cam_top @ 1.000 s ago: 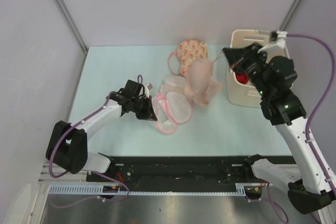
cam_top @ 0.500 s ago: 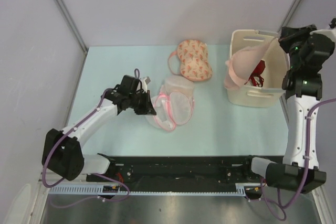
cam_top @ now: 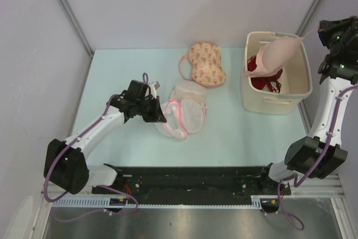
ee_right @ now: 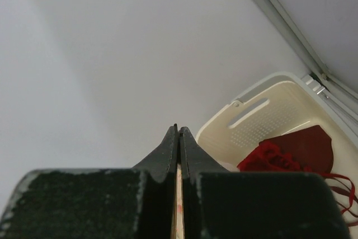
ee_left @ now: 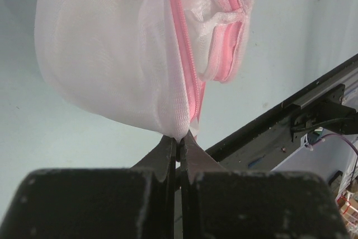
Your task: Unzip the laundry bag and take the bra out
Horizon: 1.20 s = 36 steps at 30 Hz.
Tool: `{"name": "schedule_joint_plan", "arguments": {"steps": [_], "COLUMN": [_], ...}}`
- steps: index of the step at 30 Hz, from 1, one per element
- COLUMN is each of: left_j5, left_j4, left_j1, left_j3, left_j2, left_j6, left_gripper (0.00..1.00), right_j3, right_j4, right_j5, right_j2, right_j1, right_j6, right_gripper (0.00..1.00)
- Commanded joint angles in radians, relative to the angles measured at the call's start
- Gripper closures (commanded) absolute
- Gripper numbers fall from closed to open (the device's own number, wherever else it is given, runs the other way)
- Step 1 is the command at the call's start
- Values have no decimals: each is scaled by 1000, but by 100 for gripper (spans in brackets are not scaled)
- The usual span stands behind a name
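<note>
The right pincer (cam_top: 320, 28) is raised beyond the surface's (cam_top: 112, 82) far right corner, clenched on a thin pale strap (ee_right: 179, 194); the wrist view shows the jaws pressed together with only that sliver between them. From there the bra (cam_top: 279, 54) hangs down and to the left, its long axis slanting from the strap toward the near left. Its cups are above the open basket (cam_top: 274, 107) in that corner, where a red bra (cam_top: 263, 79) already lies. It is free of the laundry bag (cam_top: 184, 113), which sits slack and unzipped near the surface's middle. The left pincer (cam_top: 162, 117) is clenched on the mesh at the bag's left rim, beside the pink zipper.

The removal looks done. If the bra belongs in the basket, the right arm alone can lower it, and the drop is short. The cup nearest the left wall overhangs the rim slightly, so releasing now may drape it over the edge. A patterned bra (cam_top: 204, 62) lies apart at the far edge.
</note>
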Motion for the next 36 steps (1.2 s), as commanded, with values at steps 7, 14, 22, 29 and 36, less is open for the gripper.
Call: {"name": "schedule_joint_plan", "arguments": {"steps": [7,14,22,29,36], "left_j5": [31,-12,-11,16,-76], "left_j4": [12,-72,-121,-127,-115], "left_j1": [10,36,183,358,432], "left_j3": [11,112,231,249,166], "left_j2": [-39,-59,-90,-62,-53], "left_j6": [4,30,63,91,46], "left_gripper": [100,100,100,100,14], "right_j3": [67,25,-145,-292,-395], "right_j4": [-74,-186,-254,-353,-450], "right_j5": [-27,125,292,402,461], "right_j2": [217,189,-6,-167,-296], "right_j1": [46,145,239,333,370], "right_j6": [-150,-254,-269,-280,-309], "right_gripper": [100,2,0,0,0]}}
